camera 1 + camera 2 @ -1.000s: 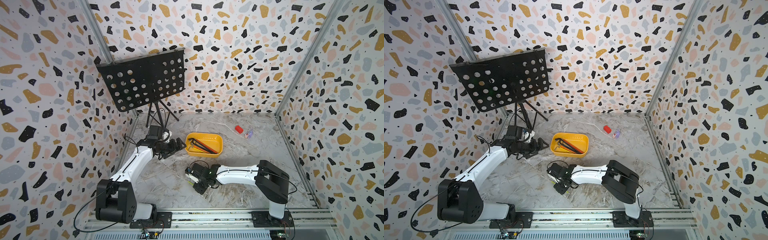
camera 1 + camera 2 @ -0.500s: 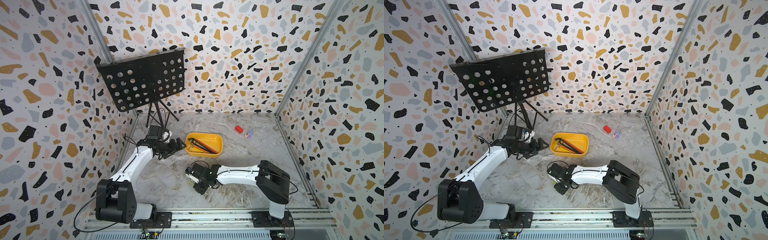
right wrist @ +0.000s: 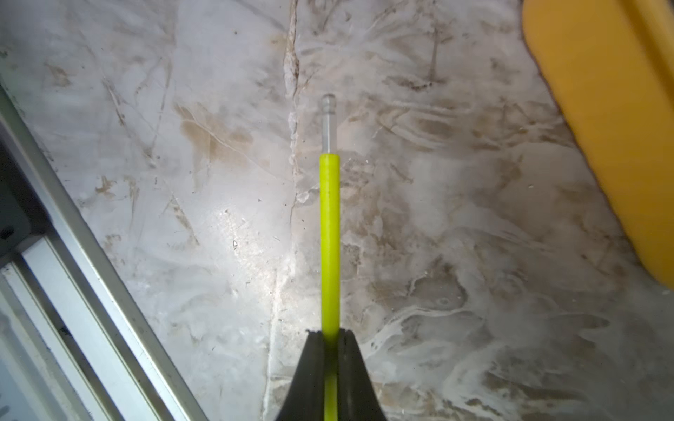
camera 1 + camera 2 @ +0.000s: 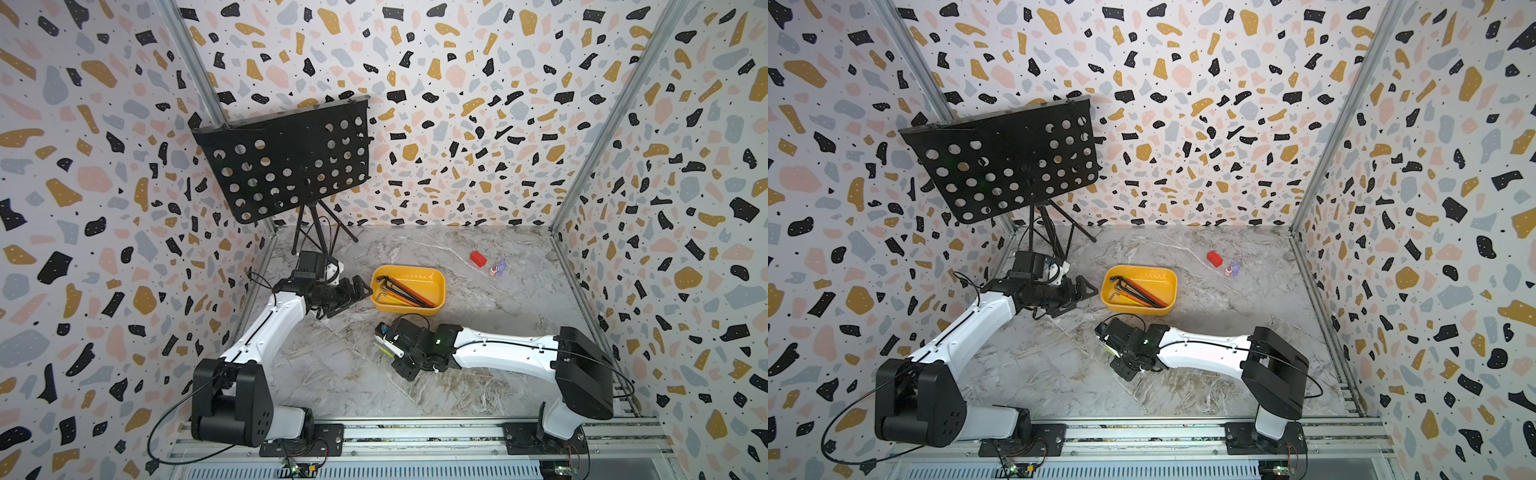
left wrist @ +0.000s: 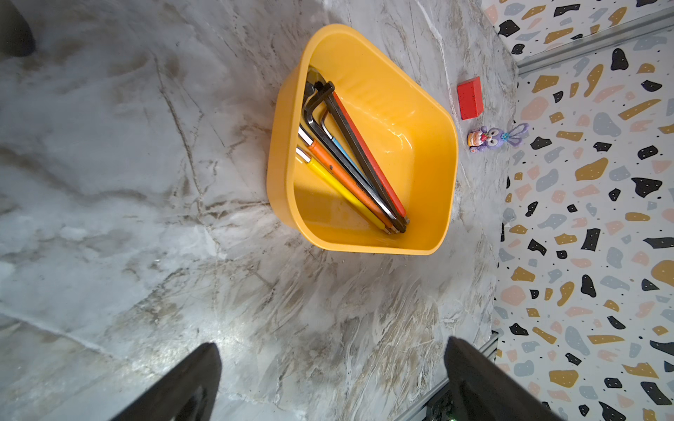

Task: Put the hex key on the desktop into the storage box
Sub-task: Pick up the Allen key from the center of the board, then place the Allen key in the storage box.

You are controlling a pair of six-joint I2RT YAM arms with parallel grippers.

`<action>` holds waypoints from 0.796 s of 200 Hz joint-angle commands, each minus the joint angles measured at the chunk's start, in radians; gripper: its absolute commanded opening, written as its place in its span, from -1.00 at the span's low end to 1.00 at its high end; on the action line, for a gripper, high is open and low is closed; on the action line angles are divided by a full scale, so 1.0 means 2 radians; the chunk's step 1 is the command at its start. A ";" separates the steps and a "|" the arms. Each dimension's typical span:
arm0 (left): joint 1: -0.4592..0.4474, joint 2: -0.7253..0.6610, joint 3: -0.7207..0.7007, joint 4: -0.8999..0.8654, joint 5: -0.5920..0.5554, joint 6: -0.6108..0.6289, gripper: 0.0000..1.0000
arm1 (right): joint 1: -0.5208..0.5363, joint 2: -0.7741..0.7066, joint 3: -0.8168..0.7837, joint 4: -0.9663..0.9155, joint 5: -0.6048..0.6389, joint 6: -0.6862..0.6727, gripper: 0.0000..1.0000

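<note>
My right gripper [image 3: 330, 333] was clamped on the yellow-green hex key [image 3: 330, 237]. The two black fingers [image 3: 310, 364] were pressed against its coloured sleeve, and the bare metal ball end pointed away from them over the desktop [image 3: 164, 182]. I could not tell whether the key was touching the marble or just clear of it. It was outside the storage box [image 3: 601, 109], whose yellow-orange wall lay near, off to one side.

In a top view that arm reached low across the marble, just in front of the box. My left gripper [image 5: 332, 364] hung beside the box with its fingers wide apart and nothing between them. Inside the box lay a bundle of other hex keys [image 5: 350, 164], with red, orange, yellow and blue sleeves. Beyond it, a small red block [image 5: 469, 97] and a little purple toy figure [image 5: 490, 140] sat close together. A black music stand [image 4: 286, 162] stood in the back corner.
</note>
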 commanded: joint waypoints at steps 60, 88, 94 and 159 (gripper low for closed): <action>0.004 -0.021 -0.010 0.027 0.028 -0.010 0.99 | -0.113 -0.039 0.001 0.031 -0.029 -0.065 -1.00; 0.003 -0.029 -0.012 0.030 0.029 -0.009 0.99 | -0.152 -0.012 0.043 0.015 -0.038 -0.105 -1.00; 0.004 -0.029 -0.012 0.031 0.028 -0.009 0.99 | -0.161 -0.008 0.051 0.014 -0.041 -0.114 -1.00; 0.004 -0.026 -0.013 0.035 0.027 -0.014 0.99 | -0.234 0.082 0.194 -0.021 -0.073 -0.182 -1.00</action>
